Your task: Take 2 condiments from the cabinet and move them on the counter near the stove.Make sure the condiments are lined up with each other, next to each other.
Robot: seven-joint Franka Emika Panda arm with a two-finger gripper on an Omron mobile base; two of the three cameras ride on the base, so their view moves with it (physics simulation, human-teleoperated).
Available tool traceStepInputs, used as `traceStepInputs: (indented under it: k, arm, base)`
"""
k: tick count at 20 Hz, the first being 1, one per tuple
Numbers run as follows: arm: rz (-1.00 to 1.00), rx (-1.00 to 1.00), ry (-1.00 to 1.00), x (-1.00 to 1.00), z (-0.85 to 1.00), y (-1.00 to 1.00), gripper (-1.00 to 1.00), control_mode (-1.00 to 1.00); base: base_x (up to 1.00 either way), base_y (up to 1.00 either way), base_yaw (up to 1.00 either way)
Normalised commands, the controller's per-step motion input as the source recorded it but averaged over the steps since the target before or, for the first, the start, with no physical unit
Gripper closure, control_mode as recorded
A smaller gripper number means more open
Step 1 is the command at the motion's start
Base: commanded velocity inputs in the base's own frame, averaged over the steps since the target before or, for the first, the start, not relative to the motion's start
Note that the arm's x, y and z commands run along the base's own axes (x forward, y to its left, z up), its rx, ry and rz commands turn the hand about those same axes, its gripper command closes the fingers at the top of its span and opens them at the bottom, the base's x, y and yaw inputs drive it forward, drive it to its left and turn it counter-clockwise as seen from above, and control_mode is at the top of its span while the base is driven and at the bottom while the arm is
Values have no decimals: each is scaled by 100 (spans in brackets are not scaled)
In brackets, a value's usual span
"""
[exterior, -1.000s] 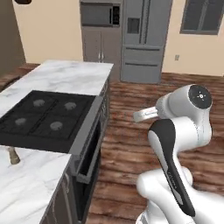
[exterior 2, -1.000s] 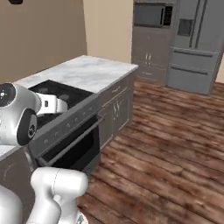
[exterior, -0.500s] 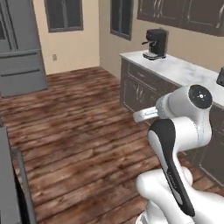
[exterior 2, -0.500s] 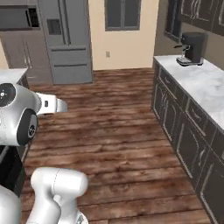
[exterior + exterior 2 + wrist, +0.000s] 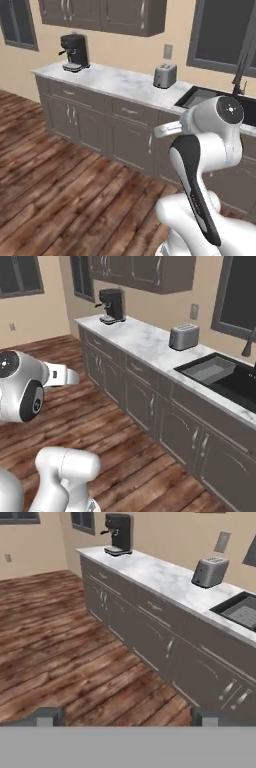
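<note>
Left base view first: marble counter [image 5: 115, 82] along the tan wall over grey cupboards, black coffee machine [image 5: 74, 52] at its far left end, silver toaster [image 5: 164, 75] further right, black sink [image 5: 210, 97] just past it under a dark tap. Wall cabinet [image 5: 107, 14] hung above, doors all closed, so no telling where the condiments are. White arm in the lower right, folded up well short of the counter. Right base view: same counter [image 5: 145, 343] running away to the left, coffee machine [image 5: 111, 305] far end, toaster [image 5: 183, 337] near the sink [image 5: 220, 373], a grey tray lying in the basin. Wood floor [image 5: 100, 421] in front. Hand view: pincer [image 5: 125, 717] spread wide apart, nothing between the tips, just hanging over floorboards and aimed at the cupboard doors, toaster [image 5: 209, 571] and coffee machine [image 5: 118, 534] up top.
</note>
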Motion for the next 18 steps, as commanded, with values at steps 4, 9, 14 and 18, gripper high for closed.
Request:
traceStepInputs:
  k: [4, 9, 14, 18]
  arm:
    - [0, 0, 0, 0, 0, 0, -100, 100]
    - [0, 0, 0, 0, 0, 0, -100, 100]
    - [0, 0, 0, 0, 0, 0, -100, 100]
    - [0, 0, 0, 0, 0, 0, -100, 100]
  base:
    - [99, -7, -31]
    - [100, -14, -29]
    - [78, -37, -34]
    - [11, -47, -47]
